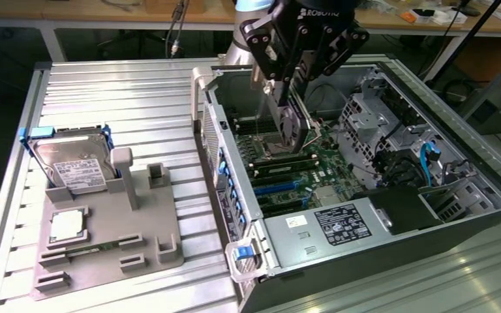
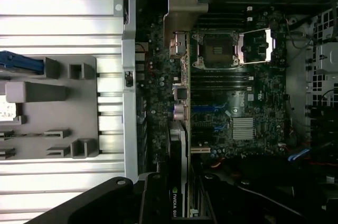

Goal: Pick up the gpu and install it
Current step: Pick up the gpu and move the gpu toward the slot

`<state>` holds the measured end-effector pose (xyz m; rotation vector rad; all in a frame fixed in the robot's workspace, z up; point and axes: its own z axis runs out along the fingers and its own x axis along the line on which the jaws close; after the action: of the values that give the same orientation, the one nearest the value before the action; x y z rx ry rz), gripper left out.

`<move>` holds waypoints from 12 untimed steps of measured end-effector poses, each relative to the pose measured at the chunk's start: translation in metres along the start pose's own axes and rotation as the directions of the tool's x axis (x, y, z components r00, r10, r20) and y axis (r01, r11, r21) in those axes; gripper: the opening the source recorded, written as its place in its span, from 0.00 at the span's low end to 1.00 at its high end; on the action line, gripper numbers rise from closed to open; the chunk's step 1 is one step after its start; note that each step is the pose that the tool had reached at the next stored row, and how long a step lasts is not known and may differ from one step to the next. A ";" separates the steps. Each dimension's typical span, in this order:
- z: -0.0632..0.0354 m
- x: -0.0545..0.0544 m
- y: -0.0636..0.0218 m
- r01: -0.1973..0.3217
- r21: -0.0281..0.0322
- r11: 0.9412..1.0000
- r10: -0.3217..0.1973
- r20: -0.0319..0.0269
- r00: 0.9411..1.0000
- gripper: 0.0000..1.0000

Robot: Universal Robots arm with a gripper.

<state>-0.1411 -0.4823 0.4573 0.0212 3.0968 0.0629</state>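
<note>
The robot arm's black gripper [image 1: 284, 88] is clamped on the top edge of the gpu [image 1: 292, 127], a thin green circuit-board card with a black fan face and a silver metal end bracket. The card hangs upright, tilted slightly, inside the open grey-and-black computer case [image 1: 459, 215], which lies on its side along the ribbed metal tabletop's [image 1: 120, 98] edge at the exterior view's right. The card's lower edge sits over the green motherboard [image 1: 320, 160], just beside the open square processor socket [image 2: 216, 49]; whether it touches the board cannot be told. In the wrist view the card runs edge-on past blue expansion slots [image 2: 206, 109], its bracket pointing toward the case's rear wall. Well apart from the case, near the tabletop's front corner at the exterior view's left, lies a flat grey plastic fixture tray [image 1: 159, 222]. It carries 1 silver hard drive with a white label [image 1: 75, 166] in a blue carrier at its far end, 1 square silver processor chip [image 1: 66, 225] in the middle and 1 narrow green memory stick [image 1: 89, 248] nearer the front edge.
</note>
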 end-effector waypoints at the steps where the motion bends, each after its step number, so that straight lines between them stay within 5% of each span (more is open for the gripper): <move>1: 0.0001 -0.002 0.0000 0.000 0.000 1.000 0.000 0.000 1.000 0.27; 12: 0.0011 -0.025 0.0003 0.000 0.000 1.000 0.000 0.000 1.000 0.27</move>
<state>-0.1161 -0.4823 0.4573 0.0213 3.0968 0.0630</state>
